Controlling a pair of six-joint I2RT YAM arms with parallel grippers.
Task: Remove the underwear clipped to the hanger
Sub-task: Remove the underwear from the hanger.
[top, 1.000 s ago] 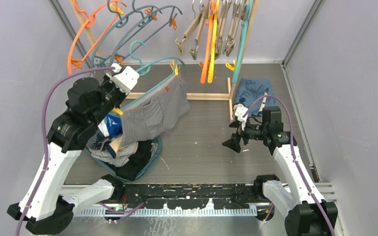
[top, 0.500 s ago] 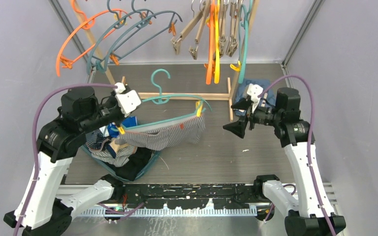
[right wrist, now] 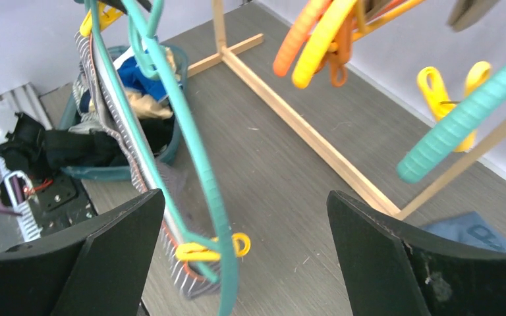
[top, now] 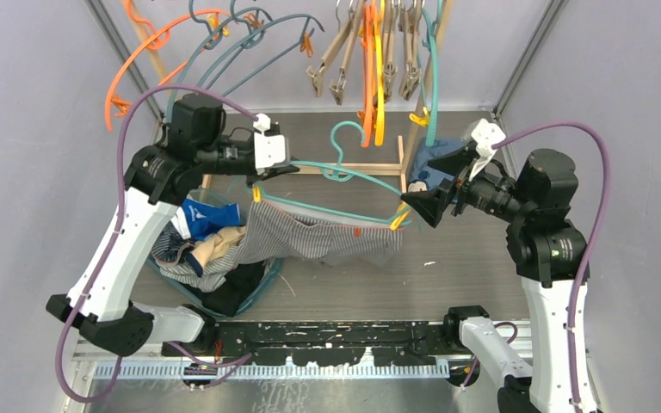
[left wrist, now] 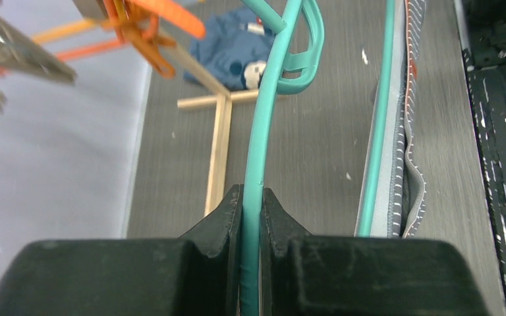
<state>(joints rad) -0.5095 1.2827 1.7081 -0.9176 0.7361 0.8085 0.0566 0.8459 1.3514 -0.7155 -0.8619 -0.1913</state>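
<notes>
The left pincer (left wrist: 252, 197) pinches the teal hanger (left wrist: 265, 131) above the middle of the counter (top: 465, 284), with the striped underwear (top: 310, 241) clipped beneath, so the spread right pincer (top: 420, 206) probably needs to squeeze the right yellow clip (right wrist: 209, 249) next.

Blue printed garment (left wrist: 234, 49) lies beside wooden rack (left wrist: 217, 151).

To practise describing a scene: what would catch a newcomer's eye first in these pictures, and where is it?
A teal hanger, pinched in the left arm's shut fingers, hangs between the arms with striped underwear clipped beneath it. The right arm's fingers gape wide beside the yellow clip at its other end. Behind, coloured hangers crowd a wooden rack.
</notes>
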